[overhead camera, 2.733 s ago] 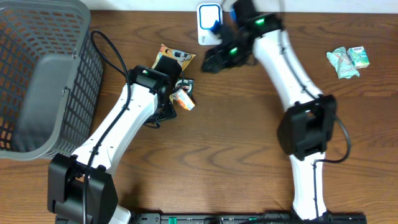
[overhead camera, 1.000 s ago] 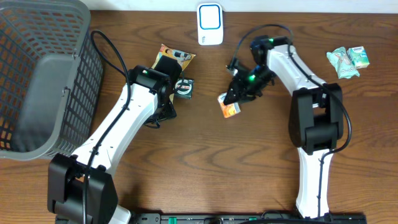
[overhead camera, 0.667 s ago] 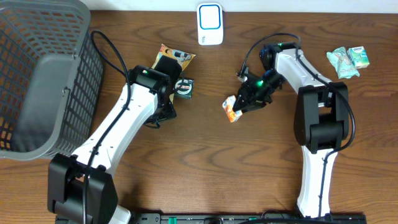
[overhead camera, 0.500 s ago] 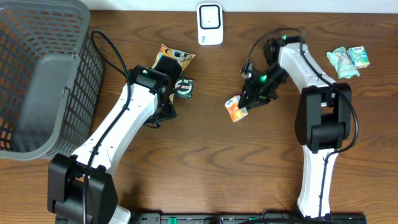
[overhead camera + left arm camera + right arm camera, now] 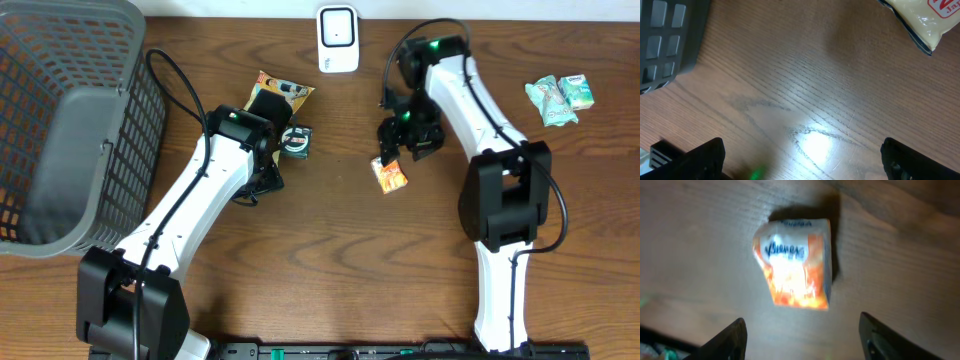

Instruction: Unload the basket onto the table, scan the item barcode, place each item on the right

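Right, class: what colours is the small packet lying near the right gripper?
The packet is orange and white, seen clearest in the right wrist view.

One basket [image 5: 40, 70], one scanner [image 5: 338, 38], one orange sachet [image 5: 390, 175], one yellow packet [image 5: 285, 90], three green packets [image 5: 560, 98]

Shop checkout mock-up: scanner [image 5: 338, 38], basket [image 5: 60, 150], snack packets [image 5: 550, 102].

Wooden table [image 5: 330, 285] bears basket [image 5: 30, 245], scanner [image 5: 338, 38], orange packet [image 5: 390, 175], green packets [image 5: 560, 98].
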